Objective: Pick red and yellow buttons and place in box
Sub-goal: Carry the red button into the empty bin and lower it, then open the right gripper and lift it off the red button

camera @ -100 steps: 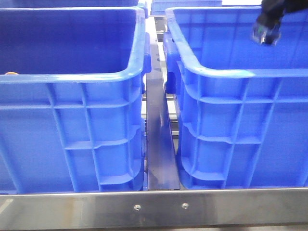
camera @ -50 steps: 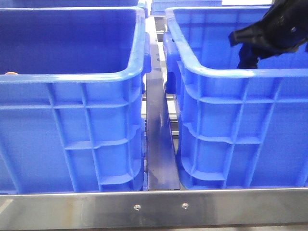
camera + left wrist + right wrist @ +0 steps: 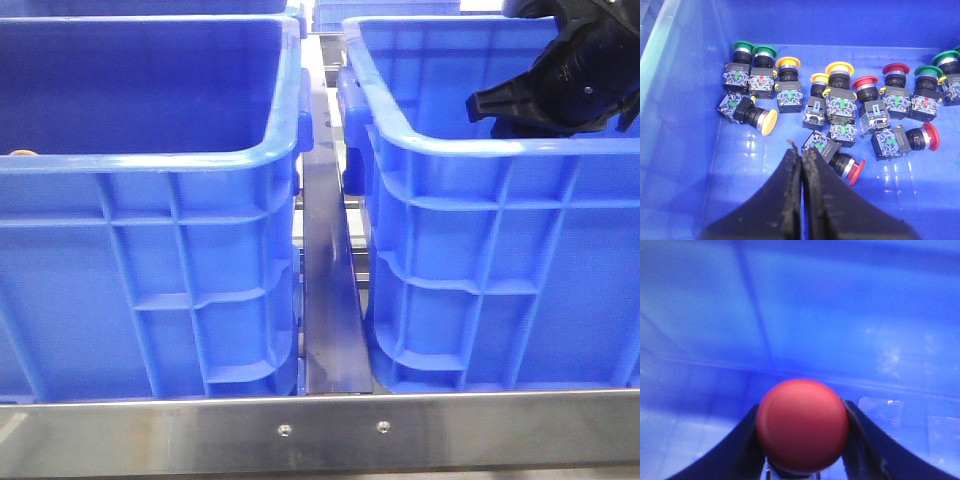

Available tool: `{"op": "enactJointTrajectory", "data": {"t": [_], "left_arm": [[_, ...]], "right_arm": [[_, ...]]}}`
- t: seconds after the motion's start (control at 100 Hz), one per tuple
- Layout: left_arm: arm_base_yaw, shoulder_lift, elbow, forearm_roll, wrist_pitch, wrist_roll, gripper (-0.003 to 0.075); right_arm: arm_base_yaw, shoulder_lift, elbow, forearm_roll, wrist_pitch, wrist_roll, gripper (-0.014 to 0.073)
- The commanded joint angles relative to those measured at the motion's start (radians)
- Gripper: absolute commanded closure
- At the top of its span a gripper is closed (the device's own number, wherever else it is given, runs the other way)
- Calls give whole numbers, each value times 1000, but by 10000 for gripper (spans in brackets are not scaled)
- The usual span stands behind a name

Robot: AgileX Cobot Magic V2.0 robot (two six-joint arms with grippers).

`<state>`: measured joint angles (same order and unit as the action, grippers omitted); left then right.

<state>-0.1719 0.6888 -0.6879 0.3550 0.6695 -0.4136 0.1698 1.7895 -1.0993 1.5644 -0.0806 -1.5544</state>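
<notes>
Two grippers are in view, each inside a crate. Right gripper (image 3: 802,440): clenched on a red button (image 3: 802,422), the domed cap seated between both fingers and filling the gap; behind it lies only bare blue crate floor and wall. In the front view this right gripper (image 3: 500,105) hangs just inside the rim of the right-hand box (image 3: 450,150), above its near wall.

Left gripper (image 3: 802,150): fingers pressed together with nothing between them, hovering over a scatter of buttons. Closest ahead of its tips lies a tipped red-capped button (image 3: 842,162); a tipped yellow button (image 3: 757,112) lies a little further off to one side, and rows of yellow, red and green buttons stand beyond, near the far wall.

Judgement on the step in hand: the red button is due for release. It should be let go low and clear of the wall, so it neither bounces nor catches the rim.

Coverage: only the right wrist view confirms what is held; the front view shows the arm's place over the box but hides both crate floors. Only the left wrist view shows the button stock.
</notes>
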Motion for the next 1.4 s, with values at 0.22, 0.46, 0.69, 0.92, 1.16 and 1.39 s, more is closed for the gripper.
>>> {"op": "enactJointTrajectory", "data": {"t": [0.22, 0.46, 0.69, 0.92, 1.16, 1.39], "left_arm": [[-7, -1, -28, 20, -64, 0, 739], [-7, -1, -28, 24, -64, 0, 739], [-7, -1, -28, 26, -64, 0, 739], [-7, -1, -28, 26, -64, 0, 739], [-7, -1, -28, 27, -64, 0, 739], [-7, -1, -28, 27, -64, 0, 739]], "right_arm": [[-3, -89, -20, 93, -22, -9, 8], [-3, -211, -10, 104, -22, -9, -6], [-3, -426, 107, 107, -29, -9, -6], [-3, -701, 284, 111, -75, -9, -4], [-3, -961, 444, 114, -93, -9, -3], [-3, -1105, 525, 114, -121, -9, 58]]}}
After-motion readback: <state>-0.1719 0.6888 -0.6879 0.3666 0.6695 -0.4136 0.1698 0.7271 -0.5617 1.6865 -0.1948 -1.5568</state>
